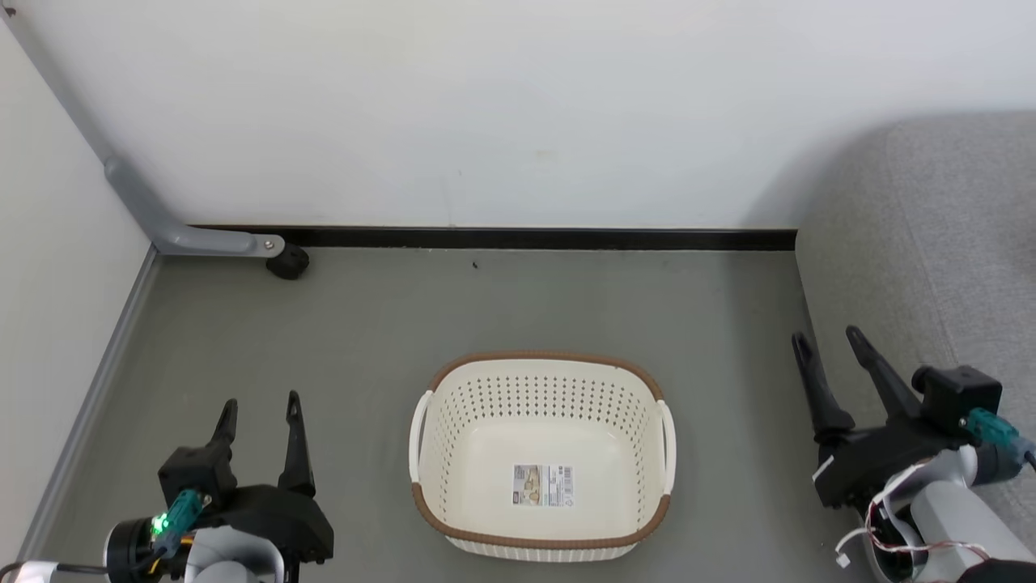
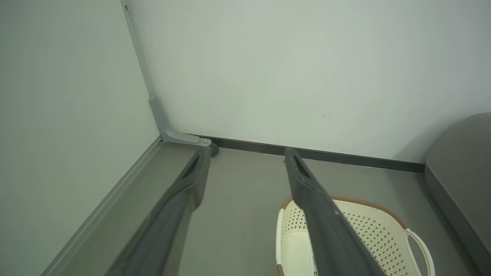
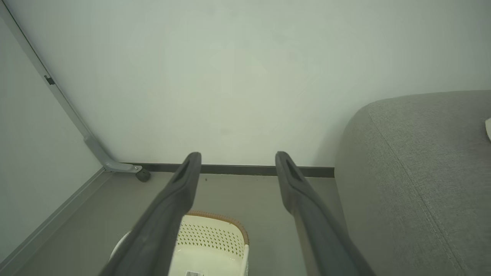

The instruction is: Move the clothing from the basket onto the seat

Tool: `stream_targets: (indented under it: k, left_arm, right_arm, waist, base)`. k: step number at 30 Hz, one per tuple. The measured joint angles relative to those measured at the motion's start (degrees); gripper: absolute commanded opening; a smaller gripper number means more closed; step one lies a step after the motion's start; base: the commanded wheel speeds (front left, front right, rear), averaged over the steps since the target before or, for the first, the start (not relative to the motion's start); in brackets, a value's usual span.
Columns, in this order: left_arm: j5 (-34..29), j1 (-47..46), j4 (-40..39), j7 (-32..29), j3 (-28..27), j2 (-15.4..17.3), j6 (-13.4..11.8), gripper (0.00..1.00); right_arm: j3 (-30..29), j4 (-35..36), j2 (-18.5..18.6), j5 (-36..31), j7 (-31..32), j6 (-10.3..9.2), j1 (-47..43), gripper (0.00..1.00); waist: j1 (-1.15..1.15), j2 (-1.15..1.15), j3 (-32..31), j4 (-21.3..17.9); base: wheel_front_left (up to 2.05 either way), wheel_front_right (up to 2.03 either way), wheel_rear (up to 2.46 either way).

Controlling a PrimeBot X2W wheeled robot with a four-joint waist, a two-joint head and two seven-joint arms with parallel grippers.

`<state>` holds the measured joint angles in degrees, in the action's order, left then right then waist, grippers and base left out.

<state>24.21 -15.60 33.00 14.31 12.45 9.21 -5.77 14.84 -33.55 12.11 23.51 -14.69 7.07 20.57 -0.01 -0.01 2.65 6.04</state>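
Note:
The cream perforated basket (image 1: 541, 395) with a brown rim stands on the grey floor, and inside it I see just the label sticker (image 1: 543, 485) on its bottom. The red clothing is out of view. The light-grey seat (image 1: 931, 227) rises at the right. My left gripper (image 1: 261, 401) hangs open to the left of the basket, holding nothing. My right gripper (image 1: 827, 334) is open at the seat's front edge, right of the basket. The wrist views show the basket (image 2: 368, 230) (image 3: 215, 234), the seat (image 2: 460, 161) (image 3: 414, 161) and each open gripper (image 2: 247, 151) (image 3: 238, 155).
A white wall with a black baseboard (image 1: 526, 238) closes the back. A pale panel stands at the left, with a grey angled leg and black caster (image 1: 287, 261) at the corner. A small pale edge (image 3: 488, 130) lies on the seat at the right wrist view's border.

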Motion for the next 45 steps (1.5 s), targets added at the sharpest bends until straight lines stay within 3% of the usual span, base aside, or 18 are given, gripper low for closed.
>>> stream_targets:
  k: [6,12,28,29,40,45]
  left_arm:
    - [-0.9,3.8,-2.2,0.0,-1.8,-0.1,-0.3,1.00]
    - [-3.3,7.7,-5.5,0.0,-2.3,-0.5,-0.4,1.00]
    - [-6.4,11.4,-9.9,0.0,-3.0,-1.4,-0.7,1.00]
    - [-6.4,11.4,-9.5,-0.1,-2.9,-1.5,-0.7,0.00]
    - [-4.7,14.1,-6.4,-1.1,-3.3,-2.7,-0.2,0.00]
    - [-0.9,14.0,-6.4,-2.3,-4.2,-3.0,0.3,0.00]
  right_arm:
    - [-0.2,0.1,-0.2,-0.7,0.0,-0.16,-3.1,1.00]
    - [-0.9,1.8,-0.4,-2.1,0.0,-1.78,-7.7,1.00]
    - [-1.5,4.2,-0.6,-3.2,0.0,-2.86,-8.3,1.00]
    - [-1.5,3.9,-0.7,-3.3,0.0,-2.85,-8.4,0.00]
    - [-1.9,0.9,-2.7,-1.4,1.1,-2.85,-12.4,0.00]
    - [-3.1,1.3,-2.9,2.4,2.2,-2.77,-12.4,0.00]
  waist:
    - [0.00,0.00,-1.9,-0.7]
    - [0.00,0.01,-3.7,-1.4]
    - [0.01,0.01,-4.3,-1.4]
    - [0.01,0.01,-4.3,-1.4]
    - [0.01,0.01,-4.3,-1.6]
    - [0.01,0.01,-4.2,-1.9]
  base:
    - [0.00,0.00,0.00]
    - [0.00,0.00,0.00]
    - [0.00,0.00,0.00]
    - [0.00,0.00,0.00]
    - [0.00,0.00,0.00]
    - [0.00,0.00,0.00]
